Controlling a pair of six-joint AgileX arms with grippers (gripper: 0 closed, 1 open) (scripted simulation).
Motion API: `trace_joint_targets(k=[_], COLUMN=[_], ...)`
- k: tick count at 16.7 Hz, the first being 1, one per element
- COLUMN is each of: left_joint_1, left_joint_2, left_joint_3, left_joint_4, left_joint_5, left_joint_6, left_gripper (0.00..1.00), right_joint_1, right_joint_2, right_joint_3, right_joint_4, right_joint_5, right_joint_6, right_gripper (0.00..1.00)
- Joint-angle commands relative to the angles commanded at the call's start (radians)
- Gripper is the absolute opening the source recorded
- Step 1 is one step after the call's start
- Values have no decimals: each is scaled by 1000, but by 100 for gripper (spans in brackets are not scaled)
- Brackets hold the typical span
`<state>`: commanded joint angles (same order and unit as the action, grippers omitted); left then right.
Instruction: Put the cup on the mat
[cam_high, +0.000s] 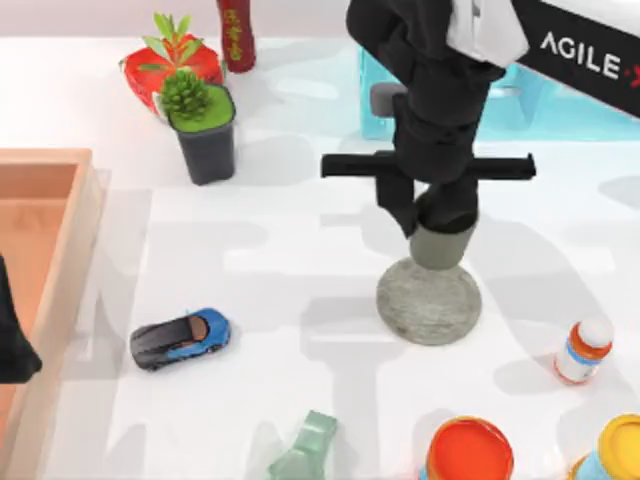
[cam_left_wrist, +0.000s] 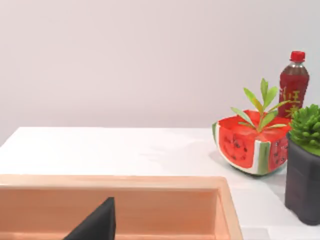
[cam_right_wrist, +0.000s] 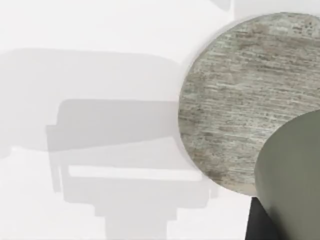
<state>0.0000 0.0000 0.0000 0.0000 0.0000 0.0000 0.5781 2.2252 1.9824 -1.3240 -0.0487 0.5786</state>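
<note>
Right pincer (cam_high: 440, 222) (nearest the top camera) is clamped on the cup (cam_high: 441, 246), held over the far edge of the mat (cam_high: 429, 299) on the table (cam_high: 300, 260), so letting go off-centre could tip it off the rim; left arm parked over the wooden tray (cam_high: 40, 230).

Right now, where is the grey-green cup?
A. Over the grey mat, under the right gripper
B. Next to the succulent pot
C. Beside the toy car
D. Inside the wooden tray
A: in the top view the cup sits directly under the right gripper and over the mat.
</note>
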Motion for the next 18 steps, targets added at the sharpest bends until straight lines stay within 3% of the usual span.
trace_joint_targets(k=[8,14,18], left_joint_1=[0,0,0], left_joint_2=[0,0,0], left_joint_3=[0,0,0], left_joint_4=[0,0,0], left_joint_5=[0,0,0], left_joint_6=[0,0,0], left_gripper=[100,100,100], right_joint_1=[-6,-10,-10], right_joint_2=[-1,11,16], right_joint_3=[-16,-208,-231], right_joint_4=[14,222,244], right_joint_5=[-2,-1,-1], right_joint_6=[17,11,9], right_gripper=[0,0,0])
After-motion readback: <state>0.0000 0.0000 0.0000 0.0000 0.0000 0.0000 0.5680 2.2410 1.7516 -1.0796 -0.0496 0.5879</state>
